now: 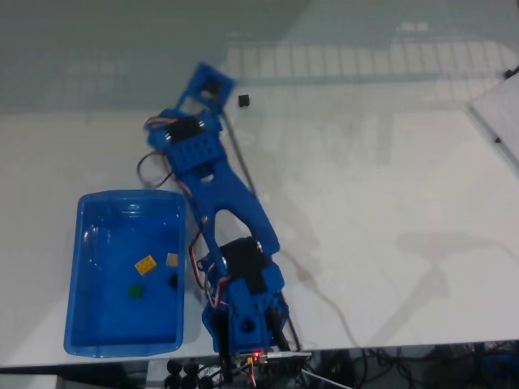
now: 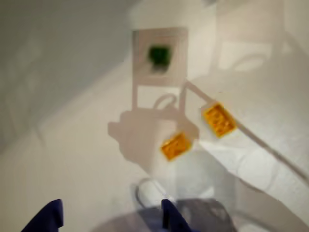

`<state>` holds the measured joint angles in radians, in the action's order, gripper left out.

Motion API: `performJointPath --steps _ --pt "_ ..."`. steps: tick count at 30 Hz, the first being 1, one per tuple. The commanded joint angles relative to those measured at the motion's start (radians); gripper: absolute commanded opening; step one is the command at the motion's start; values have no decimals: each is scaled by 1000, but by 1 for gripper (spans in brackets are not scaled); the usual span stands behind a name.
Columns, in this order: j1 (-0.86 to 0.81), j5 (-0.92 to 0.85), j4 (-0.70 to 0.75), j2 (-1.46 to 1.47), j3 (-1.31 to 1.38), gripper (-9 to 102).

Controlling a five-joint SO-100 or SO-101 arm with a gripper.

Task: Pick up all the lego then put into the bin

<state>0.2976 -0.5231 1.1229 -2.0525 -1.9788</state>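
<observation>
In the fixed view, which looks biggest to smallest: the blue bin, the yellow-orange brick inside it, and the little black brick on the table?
1. The blue bin, by far.
2. The yellow-orange brick.
3. The black brick, though it lies farther from the camera, so that gap is unsure.

Fixed view: table (image 1: 389, 211) wide open from 1 to 5 o'clock of the arm (image 1: 231, 203); only obstacles there are a black brick (image 1: 243, 100) just beside the gripper (image 1: 212, 83) at 3 o'clock and cables (image 1: 324, 300) trailing at 5. At 8 o'clock the bin (image 1: 81, 267) sits close beside the arm's base, its rim walling off that side. Wrist view, blurred: two yellow bricks (image 2: 198, 133) and a green brick (image 2: 158, 54) lie toward 12 o'clock of the fingertips (image 2: 171, 217), open surface at 9–10.
</observation>
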Motion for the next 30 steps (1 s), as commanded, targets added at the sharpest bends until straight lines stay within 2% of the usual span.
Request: performJointPath --steps 1,19,30 --pt "-31 67 -37 29 46 25" --pt "-48 -23 -80 218 9 23" --pt "-29 155 -115 278 -5 20"
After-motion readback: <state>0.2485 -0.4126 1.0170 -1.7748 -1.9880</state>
